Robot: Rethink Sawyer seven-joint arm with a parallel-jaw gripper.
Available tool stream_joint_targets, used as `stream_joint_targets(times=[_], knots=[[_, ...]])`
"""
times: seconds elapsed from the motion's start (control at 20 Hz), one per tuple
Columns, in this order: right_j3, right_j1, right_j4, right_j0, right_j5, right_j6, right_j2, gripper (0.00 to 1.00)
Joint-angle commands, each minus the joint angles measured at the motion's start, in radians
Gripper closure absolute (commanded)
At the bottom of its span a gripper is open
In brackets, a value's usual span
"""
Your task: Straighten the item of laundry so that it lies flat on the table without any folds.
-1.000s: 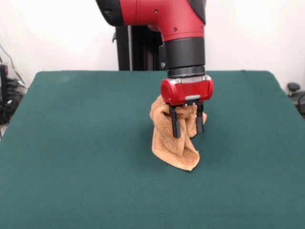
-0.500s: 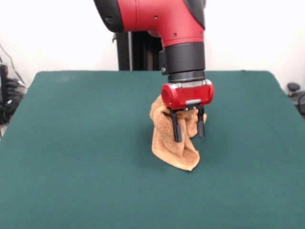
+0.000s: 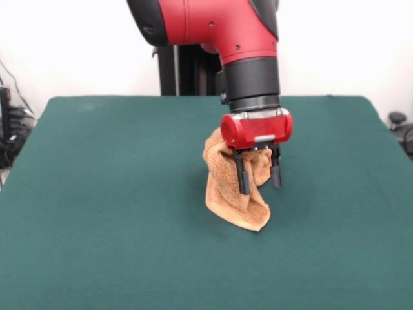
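Observation:
The item of laundry [image 3: 231, 201], an orange-tan terry towel, lies crumpled and folded into a narrow heap near the middle of the dark green table [image 3: 97, 213]. One corner points toward the near side. My gripper [image 3: 261, 189] hangs over the heap's right part on the red and black arm. It is open, and its two black fingers [image 3: 243, 175] point down, spread apart, with towel cloth showing between them. The left finger stands in front of the cloth and the right finger stands at the towel's right edge. The towel's upper part is hidden behind the red gripper body.
Green felt stretches wide on all sides of the towel. Dark cables and equipment [image 3: 10, 129] sit beyond the table's left edge, and a dark object [image 3: 400, 126] lies beyond its right edge.
The gripper has moved a little toward the near side and shifted slightly to the right over the towel. Its fingers stay spread, and the towel's shape is unchanged.

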Motion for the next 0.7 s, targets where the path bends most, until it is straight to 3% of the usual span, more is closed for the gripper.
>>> stream_joint_targets(times=[0.05,0.7], knots=[[-0.072,0.047,-0.037,0.044,0.002,0.085,-0.015,0.0],[-0.108,0.093,-0.049,0.05,0.059,0.07,-0.029,0.0]])
